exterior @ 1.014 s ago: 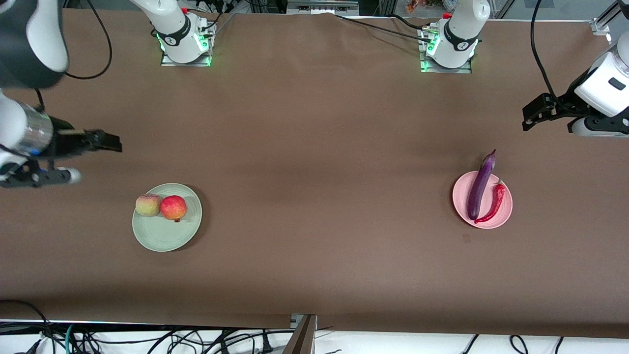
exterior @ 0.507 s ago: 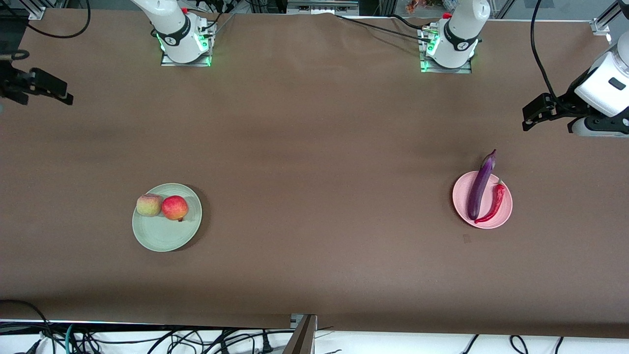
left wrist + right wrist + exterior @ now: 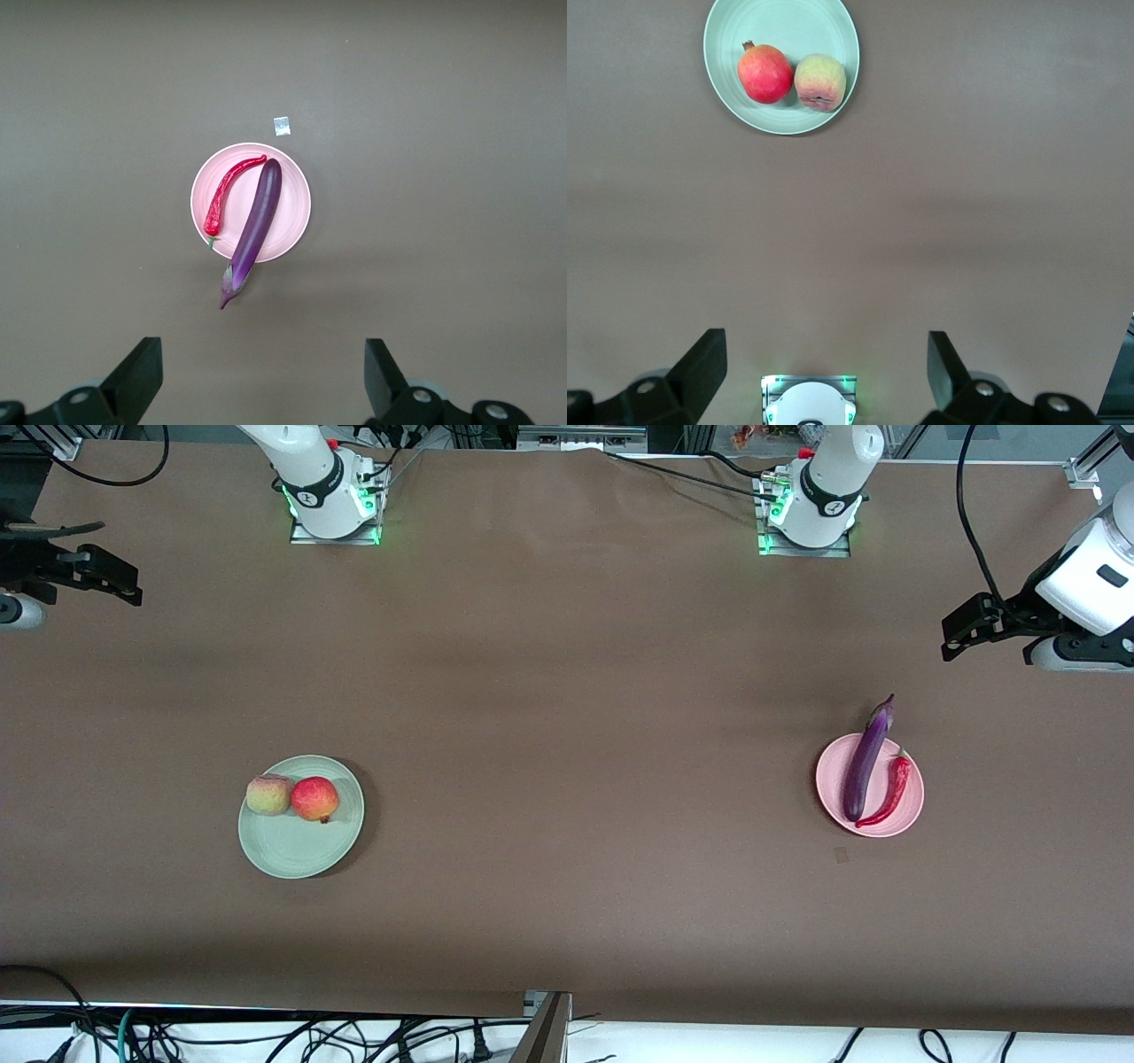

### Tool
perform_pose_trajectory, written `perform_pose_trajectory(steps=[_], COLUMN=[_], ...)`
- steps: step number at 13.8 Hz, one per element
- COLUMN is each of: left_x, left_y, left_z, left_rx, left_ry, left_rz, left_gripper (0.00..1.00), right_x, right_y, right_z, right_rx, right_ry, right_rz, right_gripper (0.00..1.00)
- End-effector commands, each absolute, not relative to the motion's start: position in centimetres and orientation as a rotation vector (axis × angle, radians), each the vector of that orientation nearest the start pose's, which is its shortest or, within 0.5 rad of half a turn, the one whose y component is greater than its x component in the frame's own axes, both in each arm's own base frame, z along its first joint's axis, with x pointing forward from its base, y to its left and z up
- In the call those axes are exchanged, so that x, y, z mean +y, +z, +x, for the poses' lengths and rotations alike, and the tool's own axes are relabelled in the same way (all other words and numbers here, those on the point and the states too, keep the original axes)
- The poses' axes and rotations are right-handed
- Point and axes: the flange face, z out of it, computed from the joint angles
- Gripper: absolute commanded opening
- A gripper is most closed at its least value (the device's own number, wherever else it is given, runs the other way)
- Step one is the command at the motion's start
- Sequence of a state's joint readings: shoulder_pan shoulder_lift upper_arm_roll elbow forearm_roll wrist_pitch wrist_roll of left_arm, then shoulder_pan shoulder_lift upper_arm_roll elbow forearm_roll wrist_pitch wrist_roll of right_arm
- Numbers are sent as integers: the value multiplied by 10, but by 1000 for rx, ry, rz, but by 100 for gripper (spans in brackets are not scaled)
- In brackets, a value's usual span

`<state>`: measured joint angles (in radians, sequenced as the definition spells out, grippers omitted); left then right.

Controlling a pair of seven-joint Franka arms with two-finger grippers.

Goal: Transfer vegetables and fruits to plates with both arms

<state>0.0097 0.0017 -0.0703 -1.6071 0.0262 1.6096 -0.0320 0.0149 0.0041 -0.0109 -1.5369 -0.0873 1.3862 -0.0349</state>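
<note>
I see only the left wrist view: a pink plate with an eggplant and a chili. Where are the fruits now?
Observer: The peach and the red fruit sit on the green plate, toward the right arm's end of the table.
Operator: Do the two fruits touch?
Observer: Yes, they sit side by side, touching.
Operator: Is the right gripper holding something?
Observer: No. The right gripper is open and empty, up over the table.

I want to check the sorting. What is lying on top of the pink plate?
On the pink plate lie the purple eggplant and the red chili pepper, side by side. The eggplant's stem end sticks out over the rim. The plate surface around them is bare.
</note>
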Motion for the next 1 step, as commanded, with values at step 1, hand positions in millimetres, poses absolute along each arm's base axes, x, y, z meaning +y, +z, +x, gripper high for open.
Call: perform_pose_trajectory(steps=[1], left_x=[-32], left_y=[615], left_z=[560], left_rx=[51], left_ry=[2], left_rz=[-3107], left_gripper=[100], right_x=[-12], right_y=[629], right_z=[537], right_rx=[-49], right_ry=[241], right_rz=[-3224], right_gripper=[100])
